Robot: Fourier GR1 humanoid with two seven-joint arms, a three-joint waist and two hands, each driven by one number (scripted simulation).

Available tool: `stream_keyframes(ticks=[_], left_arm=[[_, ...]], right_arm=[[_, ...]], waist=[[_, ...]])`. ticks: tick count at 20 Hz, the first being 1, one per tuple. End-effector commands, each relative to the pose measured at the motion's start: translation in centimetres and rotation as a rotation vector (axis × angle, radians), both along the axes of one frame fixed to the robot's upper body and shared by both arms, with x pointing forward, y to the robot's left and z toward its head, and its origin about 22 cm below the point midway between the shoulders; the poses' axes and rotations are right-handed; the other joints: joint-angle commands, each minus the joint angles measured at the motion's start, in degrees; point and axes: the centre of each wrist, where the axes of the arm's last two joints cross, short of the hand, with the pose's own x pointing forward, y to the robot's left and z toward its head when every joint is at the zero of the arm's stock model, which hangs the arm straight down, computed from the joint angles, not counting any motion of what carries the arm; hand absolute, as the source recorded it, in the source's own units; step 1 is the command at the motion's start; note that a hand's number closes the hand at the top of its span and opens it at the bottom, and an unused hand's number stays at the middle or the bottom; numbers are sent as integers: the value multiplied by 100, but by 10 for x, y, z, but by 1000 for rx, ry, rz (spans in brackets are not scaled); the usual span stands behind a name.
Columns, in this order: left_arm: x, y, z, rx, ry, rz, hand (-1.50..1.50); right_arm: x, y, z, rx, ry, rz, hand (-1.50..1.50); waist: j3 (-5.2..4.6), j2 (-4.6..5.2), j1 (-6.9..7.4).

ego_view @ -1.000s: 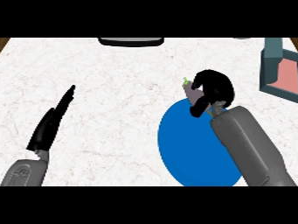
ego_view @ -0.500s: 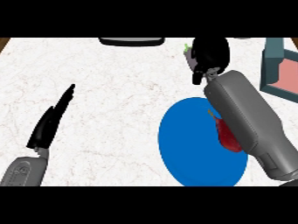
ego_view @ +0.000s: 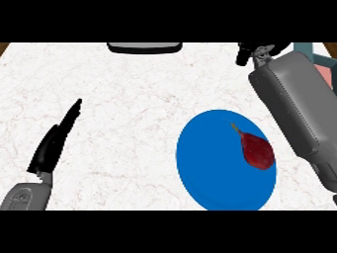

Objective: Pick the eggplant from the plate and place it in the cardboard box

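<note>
The eggplant shows nowhere in the head view. My right forearm reaches up the right side, and only a small black part of my right hand shows at the top edge, just left of the cardboard box. The box has a teal wall and a salmon inside, and the forearm hides most of it. The blue plate lies at the lower right with a dark red vegetable with a thin stem on it. My left hand rests open at the lower left, fingers straight and pointing away.
A dark, flat object sits at the counter's far edge, top centre. Brown wood shows beyond the white marble counter at the upper left corner.
My right hand lifted the eggplant off the plate and moved up and right toward the box, now mostly out of view. The dark red vegetable on the plate became visible. The left hand has not moved.
</note>
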Motion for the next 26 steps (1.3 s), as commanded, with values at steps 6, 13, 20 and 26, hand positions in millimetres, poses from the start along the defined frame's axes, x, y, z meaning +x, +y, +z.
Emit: stream_keyframes(ticks=[6, 13, 20, 26], left_arm=[[5, -7, 22, -9, -30, 11, 0], [-12, -8, 2, 7, 2, -1, 0], [-5, 4, -4, 3, -19, -21, 0], [17, -6, 9, -4, -12, -24, 0]], right_arm=[[-11, -73, 59, 62, -127, -195, 150], [-19, -130, 64, 81, -58, -265, 150], [-6, -220, 22, 106, 64, -341, 150], [0, -231, -32, 396, 261, -302, -150]], waist=[[5, 1, -14], [4, 9, 25], [5, 60, 105], [11, 86, 120]])
